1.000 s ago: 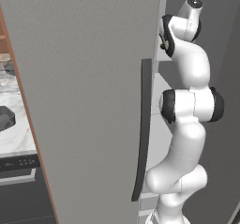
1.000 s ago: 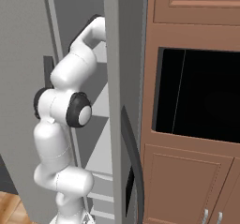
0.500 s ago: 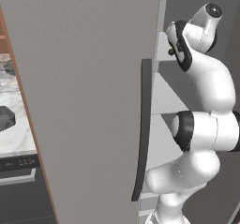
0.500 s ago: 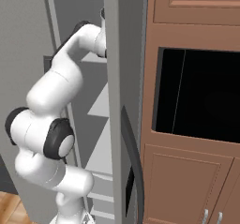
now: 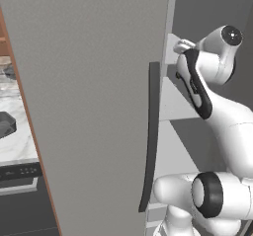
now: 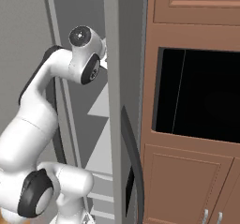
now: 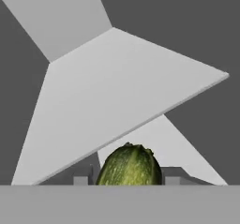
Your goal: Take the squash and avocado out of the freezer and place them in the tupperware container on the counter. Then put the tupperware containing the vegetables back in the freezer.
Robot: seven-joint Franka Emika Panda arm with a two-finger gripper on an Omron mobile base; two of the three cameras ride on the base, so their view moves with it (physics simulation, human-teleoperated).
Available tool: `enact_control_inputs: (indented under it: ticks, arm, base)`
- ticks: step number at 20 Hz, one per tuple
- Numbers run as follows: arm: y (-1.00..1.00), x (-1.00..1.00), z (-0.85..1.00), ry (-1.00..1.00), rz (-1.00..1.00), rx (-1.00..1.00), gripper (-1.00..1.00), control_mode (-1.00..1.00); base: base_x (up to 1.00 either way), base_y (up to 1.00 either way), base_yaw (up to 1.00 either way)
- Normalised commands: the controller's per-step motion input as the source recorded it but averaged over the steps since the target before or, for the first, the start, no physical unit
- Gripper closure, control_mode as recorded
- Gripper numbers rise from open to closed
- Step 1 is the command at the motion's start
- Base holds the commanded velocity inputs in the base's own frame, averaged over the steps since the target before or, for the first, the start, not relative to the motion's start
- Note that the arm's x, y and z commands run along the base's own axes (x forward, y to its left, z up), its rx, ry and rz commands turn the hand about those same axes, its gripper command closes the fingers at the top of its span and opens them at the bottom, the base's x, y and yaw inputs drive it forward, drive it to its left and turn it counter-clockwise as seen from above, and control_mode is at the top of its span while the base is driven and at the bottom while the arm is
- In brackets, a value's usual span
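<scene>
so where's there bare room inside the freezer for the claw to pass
The pale shelf in the hand view is bare across its broad top, bordered by dark inner walls. It is crowded low down, where the green squash sits between the claw's fingertips.

Two cameras sit behind the robot arm, looking forward at the freezer. The left one, close to the broad grey door, sees past its edge to pale inner shelves on the right and a strip of counter at far left. The right one shares those shelves and the arm, adding brown cabinets on the right. The hand camera looks from very near along a shelf inside the freezer.
</scene>
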Motion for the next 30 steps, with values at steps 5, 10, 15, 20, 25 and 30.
enact_control_inputs:
  ticks: [5, 10, 15, 20, 25, 30]
  arm:
    - [0.2, -1.0, 0.0, 0.02, 0.0, 0.0, 1.0, -1.0]
    - [0.02, -1.0, 0.0, 0.11, 0.0, 0.0, 1.0, -1.0]
    - [0.22, -0.97, 0.0, 0.07, 0.0, 0.0, 1.0, -1.0]
    - [0.33, -0.68, 0.0, 0.0, 0.0, 0.0, 1.0, -1.0]
    - [0.17, -0.85, 0.0, 0.0, 0.0, 0.0, 1.0, -1.0]
    - [0.08, -0.4, 0.0, -0.01, 0.0, 0.0, 1.0, 1.0]
  base:
    - [0.0, 0.0, 0.0]
    - [0.0, 0.0, 0.0]
    - [0.0, 0.0, 0.0]
    - [0.0, 0.0, 0.0]
    - [0.0, 0.0, 0.0]
    - [-0.6, 0.15, 0.0]
